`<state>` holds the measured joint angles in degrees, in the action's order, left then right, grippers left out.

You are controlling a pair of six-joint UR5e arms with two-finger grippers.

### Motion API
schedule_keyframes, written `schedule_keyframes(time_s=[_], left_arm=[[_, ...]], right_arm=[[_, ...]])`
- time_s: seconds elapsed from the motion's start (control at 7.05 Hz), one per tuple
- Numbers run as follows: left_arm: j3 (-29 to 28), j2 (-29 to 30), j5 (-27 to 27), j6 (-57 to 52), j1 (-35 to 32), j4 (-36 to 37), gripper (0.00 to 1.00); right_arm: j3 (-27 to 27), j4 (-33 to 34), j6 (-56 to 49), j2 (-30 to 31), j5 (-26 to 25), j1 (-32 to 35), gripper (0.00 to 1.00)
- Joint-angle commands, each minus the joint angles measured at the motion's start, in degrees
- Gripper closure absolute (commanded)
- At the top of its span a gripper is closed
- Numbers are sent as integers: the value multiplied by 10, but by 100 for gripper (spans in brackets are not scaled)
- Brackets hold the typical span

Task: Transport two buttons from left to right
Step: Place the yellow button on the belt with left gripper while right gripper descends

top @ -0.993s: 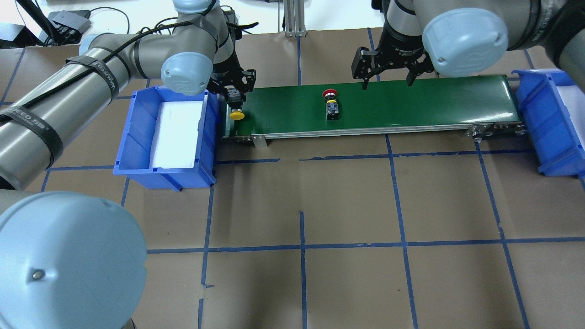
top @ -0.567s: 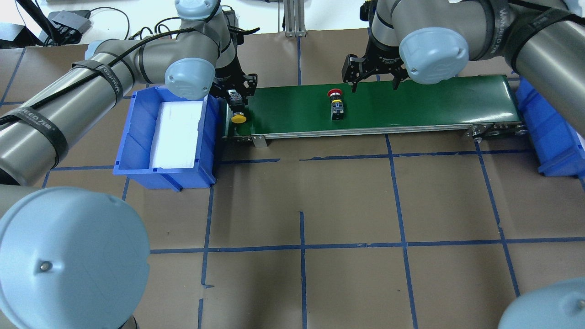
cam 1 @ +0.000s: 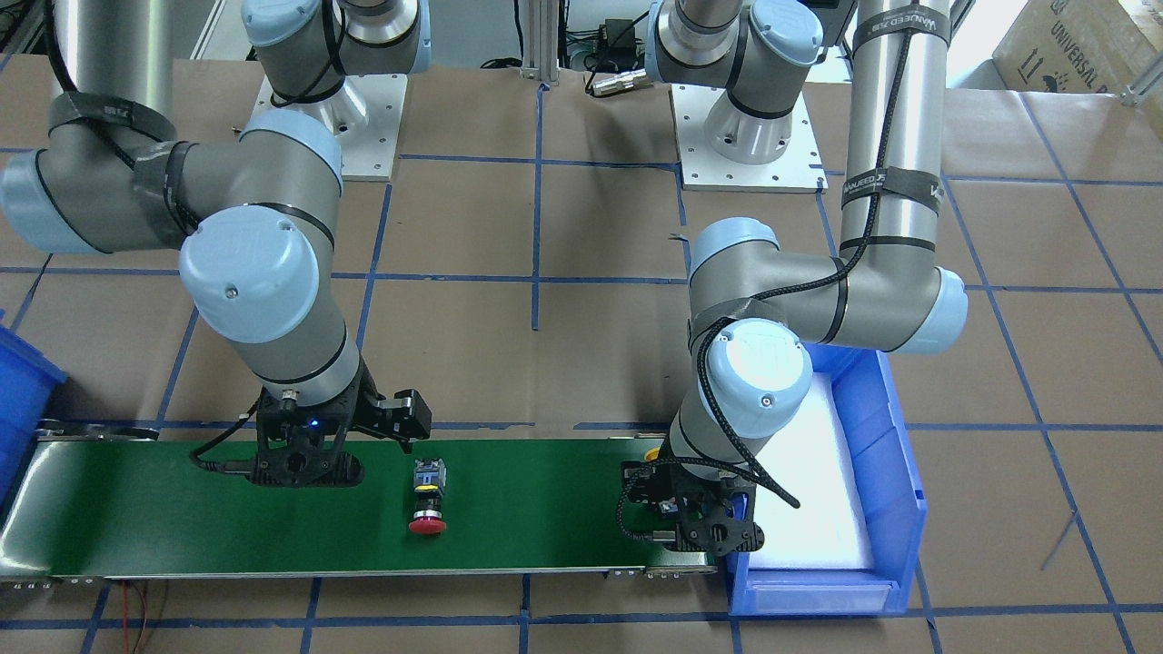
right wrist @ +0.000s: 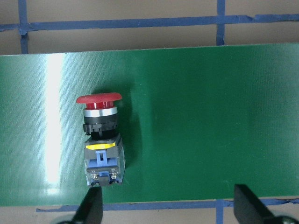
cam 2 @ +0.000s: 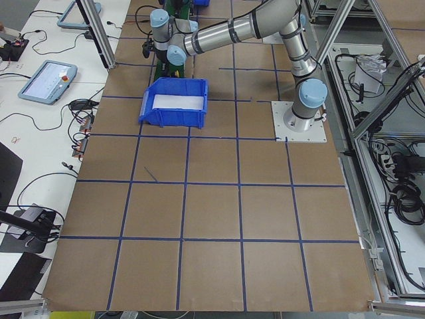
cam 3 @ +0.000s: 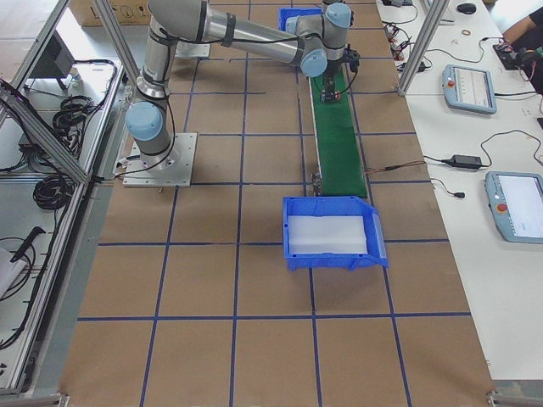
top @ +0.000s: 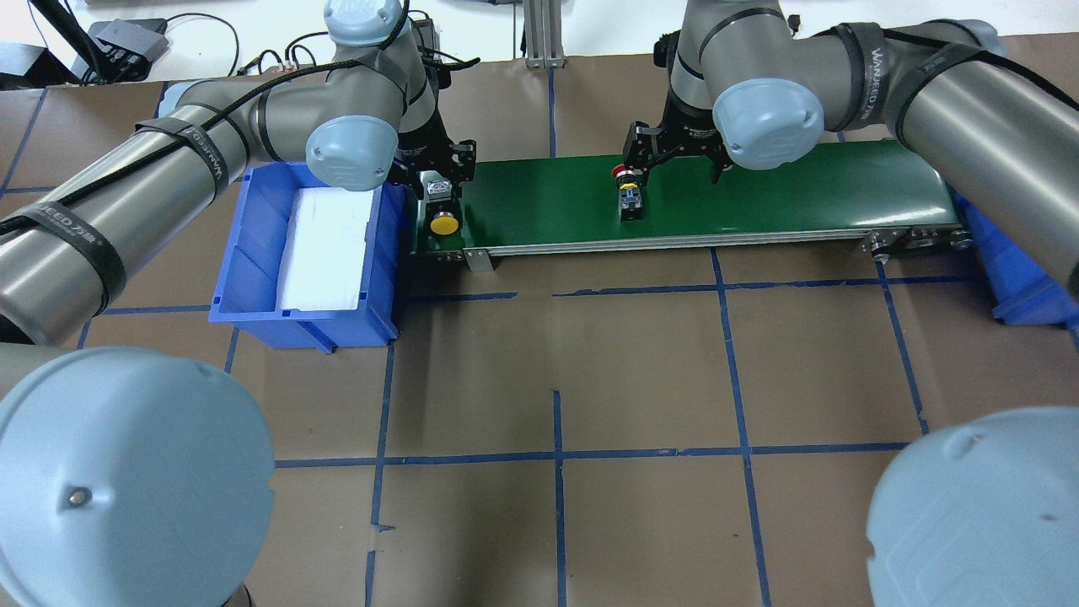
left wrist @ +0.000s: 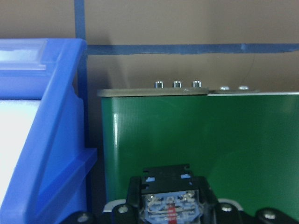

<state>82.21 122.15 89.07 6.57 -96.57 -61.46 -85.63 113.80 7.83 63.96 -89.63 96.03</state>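
Buttons on the move: beside the bin (top: 295,329) near the worktop's left edge, the left gripper (top: 437,181) is releasing the yellow button (top: 442,224) at the belt's (top: 759,194) left end. Farther along the far edge, the right gripper (right wrist: 168,205) hangs spread, off-centre from the red button (right wrist: 99,135); it should likely straddle the block before closing.

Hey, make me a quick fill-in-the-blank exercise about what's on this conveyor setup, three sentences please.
The red mushroom-capped push-button switch lies on its side on the ___ conveyor belt. The right end effector near it is ___. The left end effector is releasing a second push-button switch whose mushroom cap is ___.
Missing words: green, open, yellow.
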Motion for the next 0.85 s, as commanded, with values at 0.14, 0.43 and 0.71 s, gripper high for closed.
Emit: schedule_keyframes(time_s=[0.14,0.43,0.71], left_arm=[[5,-65,1,-4,0,-35,0],[33,-143,7,-30,3,-104,0],[41,-217,8,-56,48,-218,0]], right_arm=[[1,12,10,-14,0,-1,2],[1,20,10,-17,0,-1,2],[0,31,6,-20,0,0,3]])
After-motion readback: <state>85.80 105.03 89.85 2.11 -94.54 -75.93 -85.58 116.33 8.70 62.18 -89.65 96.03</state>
